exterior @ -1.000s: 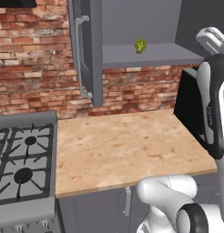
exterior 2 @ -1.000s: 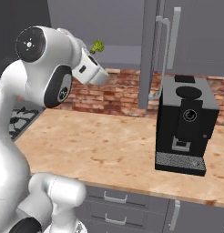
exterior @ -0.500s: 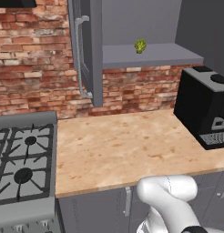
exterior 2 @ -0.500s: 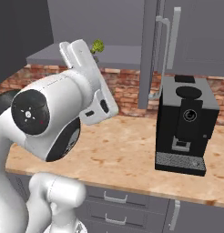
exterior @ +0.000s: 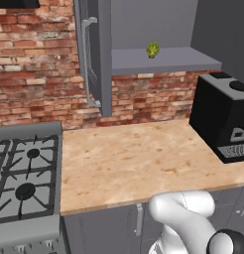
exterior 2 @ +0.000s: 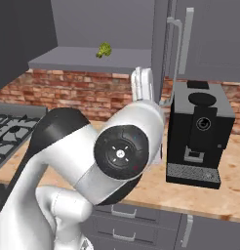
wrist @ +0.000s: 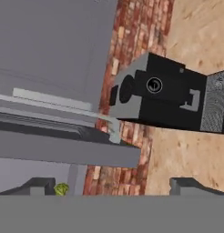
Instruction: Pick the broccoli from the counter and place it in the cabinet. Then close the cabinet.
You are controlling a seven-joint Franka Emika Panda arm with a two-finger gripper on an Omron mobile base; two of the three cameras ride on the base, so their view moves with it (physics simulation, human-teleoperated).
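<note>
The broccoli (exterior: pixel 152 49) is a small yellow-green floret resting on the grey shelf (exterior: pixel 163 62) inside the cabinet, also seen from the right (exterior 2: pixel 104 50). Both cabinet doors stand open, the left door (exterior: pixel 96 54) swung out over the counter (exterior: pixel 139 158). In the hand view the picture is rolled sideways. There my gripper (wrist: pixel 114 187) is open, its two dark fingertips (wrist: pixel 41 184) far apart with nothing between them. The broccoli (wrist: pixel 61 189) shows just beside the left tip, farther off. My arm's big elbow (exterior 2: pixel 119 154) crowds the right base view.
A black coffee machine (exterior: pixel 225 116) stands on the counter's right end, below the right cabinet door (exterior 2: pixel 200 39) and its bar handle (exterior 2: pixel 183 44). A gas stove (exterior: pixel 25 168) lies at the left. A brick wall (exterior: pixel 39 64) backs the counter.
My arm has swung out of the left base view's right side and its elbow has come close to the right base camera. The broccoli stays on the shelf.
</note>
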